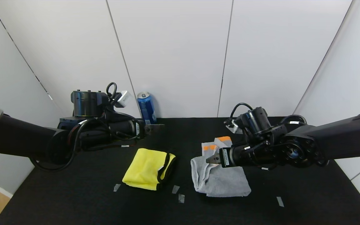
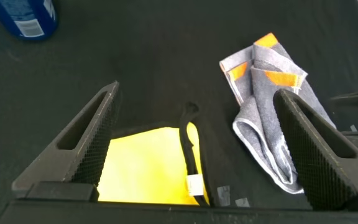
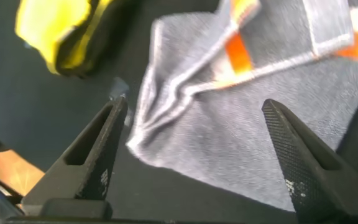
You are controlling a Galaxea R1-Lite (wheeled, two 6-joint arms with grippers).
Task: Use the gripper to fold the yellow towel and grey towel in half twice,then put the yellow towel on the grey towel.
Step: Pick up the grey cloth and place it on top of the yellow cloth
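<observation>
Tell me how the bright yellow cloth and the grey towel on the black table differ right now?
The bright yellow microfibre towel is a neat, compact fold with dark trim; the grey terry towel is a bigger, rumpled bundle with an orange-and-white band poking out. The right gripper hovers open over the grey towel; the left gripper hangs open behind the yellow one, holding nothing. Both lie folded, apart, on the black table.

Right gripper [image 1: 212, 159] and its arm cover the middle of the grey towel [image 1: 220, 181] from the head view. Yellow towel [image 2: 148, 174] is cut off by the left wrist picture's edge, partly behind the left gripper [image 2: 197, 118]. Can [image 2: 27, 15] is cropped, label unreadable. Right wrist view is blurred: grey towel's folds smeared, layer count unclear. Tape bits [image 1: 177, 193] too small to read.
</observation>
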